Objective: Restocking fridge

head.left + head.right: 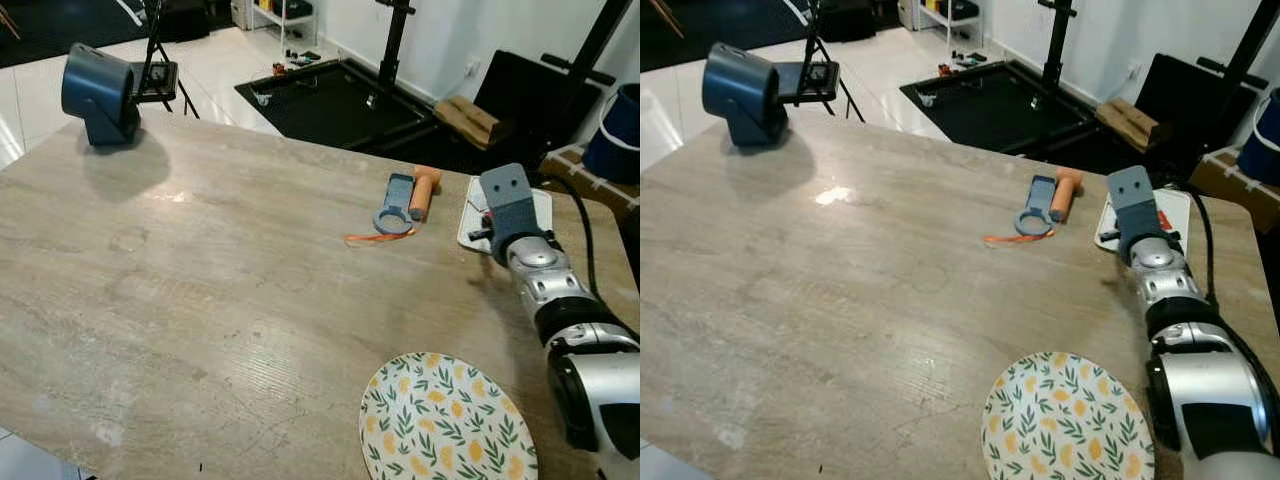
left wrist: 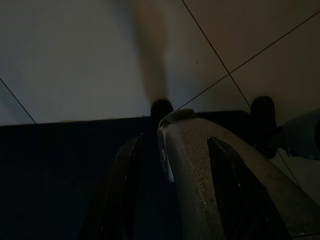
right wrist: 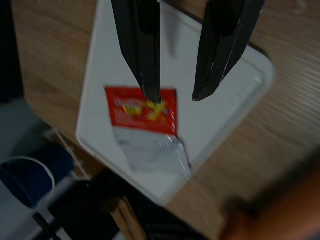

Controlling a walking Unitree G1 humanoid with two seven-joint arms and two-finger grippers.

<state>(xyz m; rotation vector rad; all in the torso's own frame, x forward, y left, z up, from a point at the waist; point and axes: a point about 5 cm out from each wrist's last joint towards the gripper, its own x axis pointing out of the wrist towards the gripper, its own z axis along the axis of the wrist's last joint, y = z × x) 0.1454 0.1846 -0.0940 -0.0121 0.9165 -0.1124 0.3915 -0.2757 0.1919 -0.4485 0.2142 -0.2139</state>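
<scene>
A white tray (image 3: 225, 115) lies at the far right edge of the wooden table (image 1: 200, 280). On it rests a red and silver packet (image 3: 145, 117). My right gripper (image 3: 175, 97) hangs open just above the packet, one fingertip over its red end, nothing between the fingers. In the left eye view my right arm (image 1: 540, 270) stretches over the tray (image 1: 473, 222), and its grey wrist block hides the fingers. My left gripper (image 2: 172, 145) hangs idle and open in the dark above the tiled floor.
A flowered plate (image 1: 445, 420) sits at the near right edge of the table. A grey tool with an orange handle (image 1: 405, 200) lies left of the tray. A blue-grey device (image 1: 98, 92) stands at the far left corner. A blue bucket (image 1: 615, 130) is beyond the table.
</scene>
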